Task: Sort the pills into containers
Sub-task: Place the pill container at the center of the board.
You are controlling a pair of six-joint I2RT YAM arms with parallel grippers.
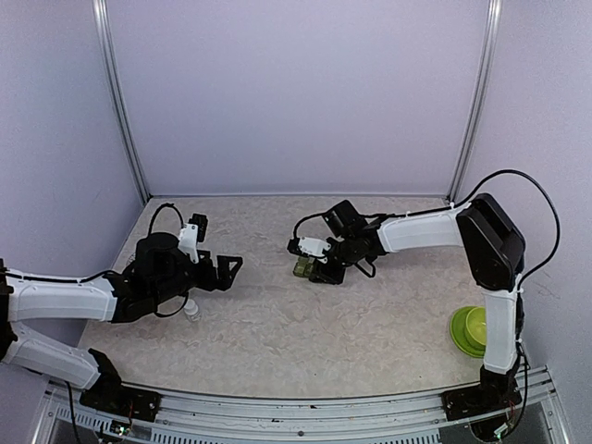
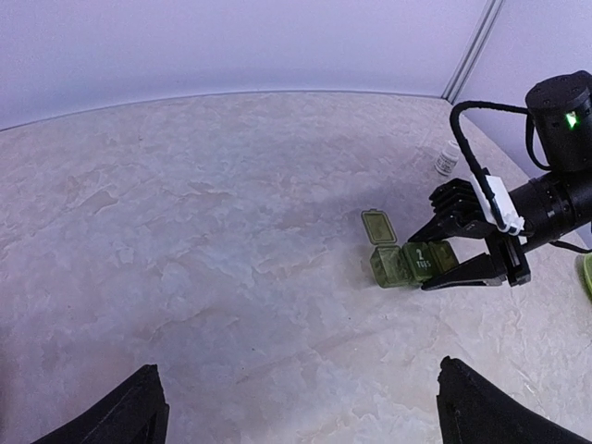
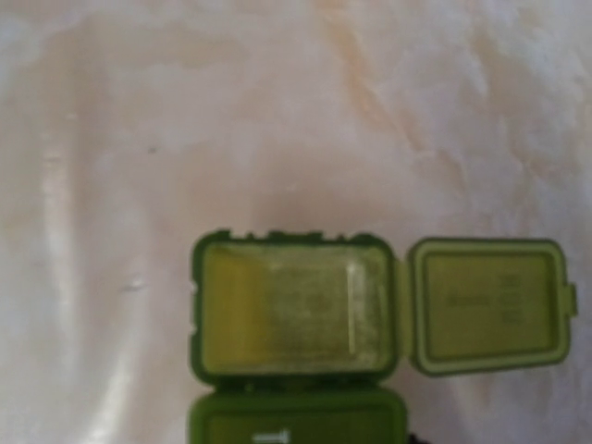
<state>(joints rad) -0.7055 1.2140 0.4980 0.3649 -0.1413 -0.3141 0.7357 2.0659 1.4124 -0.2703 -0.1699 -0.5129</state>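
Observation:
A green pill organizer [image 1: 302,268] lies on the table at the middle. In the left wrist view the pill organizer [image 2: 392,266] has one end lid open and a shut compartment marked "2 TUES". The right wrist view shows the open compartment [image 3: 294,310] empty, its lid [image 3: 490,305] flipped right. My right gripper [image 1: 313,269] has its fingers [image 2: 467,274] closed on either side of the organizer's other end. My left gripper [image 1: 229,273] is wide open and empty, well to the left of the organizer. No pills show.
A small white bottle [image 1: 191,310] stands under my left arm. Another white bottle [image 2: 447,159] stands beyond the right gripper. A green bowl [image 1: 468,330] sits at the right near my right arm's base. Walls enclose the table.

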